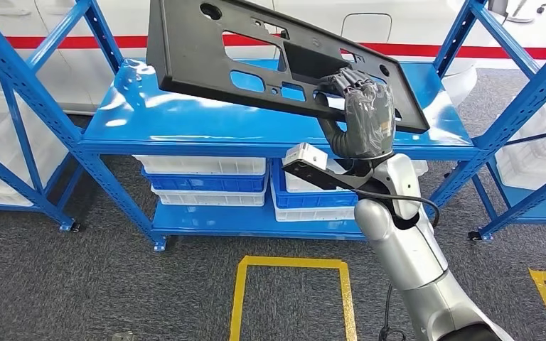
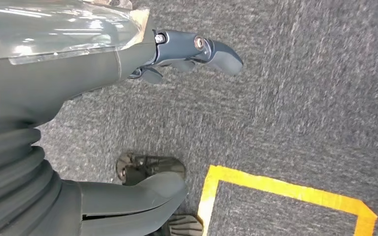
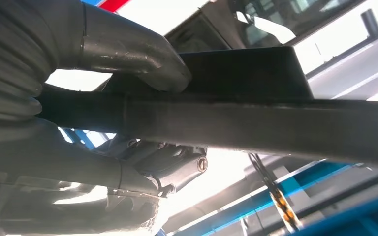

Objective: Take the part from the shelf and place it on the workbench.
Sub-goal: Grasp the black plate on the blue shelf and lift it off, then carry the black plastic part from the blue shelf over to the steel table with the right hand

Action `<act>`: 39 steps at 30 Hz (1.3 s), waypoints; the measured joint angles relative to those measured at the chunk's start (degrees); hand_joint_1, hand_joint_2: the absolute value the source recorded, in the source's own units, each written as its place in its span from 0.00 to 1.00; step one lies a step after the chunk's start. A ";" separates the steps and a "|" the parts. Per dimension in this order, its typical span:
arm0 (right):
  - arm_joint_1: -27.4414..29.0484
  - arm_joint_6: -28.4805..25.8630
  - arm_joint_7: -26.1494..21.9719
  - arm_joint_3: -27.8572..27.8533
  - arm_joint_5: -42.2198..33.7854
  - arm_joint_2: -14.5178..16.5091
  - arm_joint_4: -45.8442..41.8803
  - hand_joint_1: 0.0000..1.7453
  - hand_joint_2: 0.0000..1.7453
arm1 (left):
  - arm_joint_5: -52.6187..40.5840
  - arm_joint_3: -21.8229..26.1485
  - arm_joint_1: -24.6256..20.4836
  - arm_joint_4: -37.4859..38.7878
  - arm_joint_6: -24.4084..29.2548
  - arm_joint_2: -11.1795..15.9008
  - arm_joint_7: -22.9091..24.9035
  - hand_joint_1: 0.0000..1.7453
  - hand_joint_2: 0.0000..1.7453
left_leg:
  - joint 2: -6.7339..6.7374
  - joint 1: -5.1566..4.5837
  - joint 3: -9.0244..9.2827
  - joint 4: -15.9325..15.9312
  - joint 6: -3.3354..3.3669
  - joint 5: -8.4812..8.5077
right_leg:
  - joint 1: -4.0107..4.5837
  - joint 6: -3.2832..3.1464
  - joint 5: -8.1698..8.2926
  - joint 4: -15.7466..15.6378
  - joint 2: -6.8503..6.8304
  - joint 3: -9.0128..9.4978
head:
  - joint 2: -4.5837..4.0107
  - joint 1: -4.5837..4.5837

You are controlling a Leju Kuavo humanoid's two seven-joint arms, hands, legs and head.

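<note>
You see right hand (image 1: 361,114) fingers (image 3: 177,164) clamped on near edge of flat black plastic panel with cutouts (image 1: 256,57), tilted clear above blue metal shelf (image 1: 185,121), likely for carrying. Left hand (image 2: 128,123) hangs empty, fingers apart.

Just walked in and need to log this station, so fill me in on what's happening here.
The humanoid robot's right hand grips a large flat black plastic panel with cut-out openings by its near edge, holding it tilted above the glossy top of the blue metal shelf. White and blue plastic bins sit stacked on the lower shelf. The left hand holds nothing and hangs over the grey carpet near a yellow floor marking. The workbench is not visible, so the placing is not yet done.
</note>
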 joint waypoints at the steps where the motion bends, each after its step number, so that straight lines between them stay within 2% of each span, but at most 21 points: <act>1: -0.10 -0.02 -0.01 0.02 -0.15 -0.03 0.01 1.00 1.00 | 0.03 0.08 0.00 0.01 0.02 0.00 -0.07 0.00 1.00 | 0.12 -0.04 -0.31 -0.20 0.53 0.58 | -0.04 0.34 0.17 0.02 -0.02 -0.18 | 0.00 -0.02; 3: -0.29 -0.02 0.00 -0.01 -0.49 -0.15 0.02 1.00 1.00 | 0.10 0.29 -0.08 0.01 0.05 0.04 -0.20 0.00 1.00 | 0.37 -0.05 -1.31 -0.69 1.74 2.06 | 0.03 0.18 -1.96 2.12 0.05 -1.49 | 0.00 0.07; 6: -0.44 0.02 0.09 -0.03 -1.22 -0.25 0.03 1.00 1.00 | 0.23 0.57 -0.16 0.01 0.03 0.16 -0.35 0.00 1.00 | 0.51 -0.24 -3.86 -0.81 2.65 4.35 | 0.08 -0.88 -9.05 12.47 0.17 -4.87 | 0.00 0.21; 8: -0.44 0.05 0.24 -0.05 -2.04 -0.26 0.04 1.00 1.00 | 0.42 0.63 -0.12 0.01 -0.03 0.18 -0.44 0.00 1.00 | 0.50 -0.40 -5.84 -0.74 2.62 5.85 | 0.15 -0.26 -10.24 17.04 0.20 -4.86 | 0.00 0.22; 9: -0.44 0.07 0.29 -0.08 -2.58 -0.26 0.04 1.00 1.00 | 0.53 0.67 -0.10 0.02 -0.07 0.19 -0.50 0.00 1.00 | 0.50 -0.44 -6.78 -0.72 2.53 6.58 | 0.20 0.27 -9.42 16.39 0.20 -3.38 | 0.00 0.22; 11: -0.44 0.25 0.31 -0.21 -4.13 -0.23 0.03 1.00 1.00 | 0.65 0.77 -0.09 0.02 -0.13 0.20 -0.64 0.00 1.00 | 0.46 -0.53 -8.37 -0.62 2.19 7.95 | 0.29 0.73 -7.68 9.73 0.19 2.33 | 0.00 0.22; 13: -0.39 0.64 0.20 -0.47 -5.85 -0.13 -0.02 1.00 1.00 | 0.67 0.84 -0.13 0.01 -0.16 0.21 -0.83 0.00 1.00 | 0.41 -0.71 -9.41 -0.47 1.63 9.20 | 0.64 0.24 -8.12 1.72 0.24 7.67 | 0.00 0.16; 15: -0.27 0.92 0.12 -0.81 -6.78 0.01 -0.04 1.00 1.00 | 0.67 0.90 -0.15 0.01 -0.12 0.24 -0.91 0.00 1.00 | 0.39 -0.76 -9.82 -0.58 0.96 10.32 | 0.97 -0.47 -8.64 -1.29 0.32 8.90 | 0.00 0.06; 17: -0.26 1.03 0.14 -1.07 -7.18 0.18 -0.01 1.00 1.00 | 0.67 0.98 -0.12 0.01 -0.02 0.34 -0.85 0.00 1.00 | 0.32 -0.45 -10.25 -0.39 0.21 10.03 | 0.44 -1.38 -7.61 -1.13 0.24 8.04 | 0.00 -0.01; 18: -0.31 1.06 0.15 -1.15 -7.32 0.34 0.01 1.00 1.00 | 0.67 1.03 -0.10 0.01 0.04 0.40 -0.79 0.00 1.00 | 0.26 -0.29 -10.76 0.69 -0.18 8.24 | 0.19 -1.95 -6.91 -1.18 0.17 7.62 | 0.00 -0.06; 21: -0.45 1.11 0.17 -1.21 -7.57 0.91 0.02 1.00 1.00 | 0.69 1.24 -0.26 0.01 0.10 0.50 -0.66 0.00 1.00 | 0.18 0.18 -12.86 9.41 -1.24 -0.83 | 0.00 -2.70 -4.67 -1.13 0.08 5.63 | 0.00 -0.15; 22: -0.45 1.11 0.17 -1.22 -7.60 1.00 0.02 1.00 1.00 | 0.69 1.32 -0.34 0.01 0.09 0.51 -0.66 0.00 1.00 | 0.18 0.36 -13.24 12.71 -1.55 -2.34 | 0.00 -2.58 -4.00 -1.05 0.08 4.76 | 0.00 -0.14; 24: -0.44 1.11 0.17 -1.27 -7.81 1.08 0.02 1.00 1.00 | 0.80 1.48 -0.40 0.01 0.04 0.55 -0.72 0.00 1.00 | 0.20 0.79 -12.15 15.48 -2.01 -1.31 | -0.11 -2.16 -2.82 -0.78 0.07 3.00 | 0.00 -0.15; 25: -0.44 1.11 0.16 -1.29 -8.01 1.10 0.02 1.00 1.00 | 0.91 1.52 -0.41 0.01 0.01 0.57 -0.82 0.00 1.00 | 0.20 1.01 -10.24 14.11 -2.15 0.24 | -0.20 -1.83 -2.34 -0.56 0.06 2.17 | 0.00 -0.16; 27: -0.46 1.11 0.11 -1.42 -8.44 1.20 0.02 1.00 1.00 | 1.13 1.57 -0.53 -0.04 -0.11 0.60 -1.04 0.00 1.00 | 0.13 1.26 -4.46 7.19 -2.21 1.38 | -0.27 -1.21 -1.65 0.07 0.03 0.91 | 0.00 -0.18; 29: -0.52 1.11 -0.01 -1.58 -8.74 1.33 0.02 1.00 1.00 | 1.17 1.61 -0.75 -0.13 -0.23 0.64 -1.21 0.00 1.00 | -0.06 1.03 -0.75 1.70 -1.72 0.25 | -0.16 -0.35 -0.96 0.42 -0.10 0.23 | 0.00 -0.10; 31: -0.55 1.11 -0.13 -1.72 -8.91 1.43 0.03 1.00 1.00 | 1.19 1.66 -0.84 -0.17 -0.31 0.66 -1.30 0.00 1.00 | -0.12 0.51 -0.68 0.44 -0.62 0.29 | -0.07 0.78 -0.04 0.15 -0.22 -0.09 | 0.00 -0.02; 33: -0.53 1.11 -0.22 -1.94 -9.01 1.41 0.09 1.00 1.00 | 1.23 1.75 -0.85 -0.17 -0.35 0.64 -1.32 0.00 1.00 | 0.16 0.31 -1.50 -0.08 0.76 1.63 | -0.16 1.01 -0.95 1.01 -0.16 -1.02 | 0.00 0.00; 35: -0.53 1.11 -0.30 -2.19 -9.09 1.37 0.19 1.00 1.00 | 1.26 1.89 -0.93 -0.19 -0.36 0.66 -1.33 0.00 1.00 | 0.43 0.27 -2.90 -0.39 1.81 3.16 | -0.25 0.10 -5.40 6.22 -0.02 -3.17 | 0.00 0.13; 37: -0.54 1.11 -0.37 -2.39 -9.42 1.37 0.41 1.00 1.00 | 1.31 2.01 -0.97 -0.19 -0.36 0.68 -1.34 0.00 1.00 | 0.47 0.09 -4.67 -0.36 2.16 4.54 | -0.12 -0.32 -9.62 13.88 0.11 -5.11 | 0.00 0.24; 39: -0.55 1.11 -0.43 -2.57 -9.91 1.37 0.73 1.00 1.00 | 1.43 2.10 -0.97 -0.19 -0.36 0.63 -1.34 0.00 1.00 | 0.48 -0.07 -6.46 -0.30 2.11 5.93 | -0.02 0.53 -9.61 17.07 0.18 -4.43 | 0.00 0.25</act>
